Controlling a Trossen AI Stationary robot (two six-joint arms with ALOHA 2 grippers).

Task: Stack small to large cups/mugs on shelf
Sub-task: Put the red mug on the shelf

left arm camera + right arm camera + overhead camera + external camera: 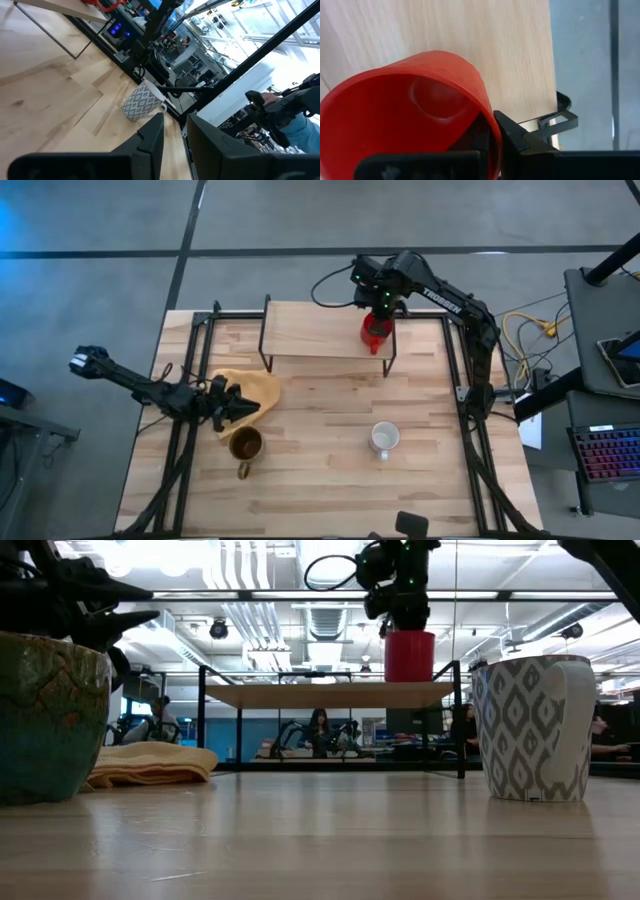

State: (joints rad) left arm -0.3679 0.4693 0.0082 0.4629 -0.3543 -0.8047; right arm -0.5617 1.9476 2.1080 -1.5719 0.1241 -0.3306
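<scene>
Right gripper (pixel 378 315) jaws clamped the bright red mug's (pixel 375 333) rim on the light-wood shelf (pixel 310 330); left gripper (pixel 238 411) jaws parted, over a yellow cloth (pixel 262 388), beside the brown-olive mug (pixel 245 444); white patterned mug (pixel 383 438) stood apart on the wooden table (pixel 320 480)

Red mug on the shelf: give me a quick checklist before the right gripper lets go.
1. Red mug over the shelf: ok, near its right end.
2. Mug upright on the board: ok in the low view.
3. Right gripper pinching the mug's rim: ok.
4. Base fully seated: cannot tell.
5. White mug and brown mug on the table: ok, both wait.
6. Left gripper away from the shelf: ok, beside the yellow cloth.
</scene>
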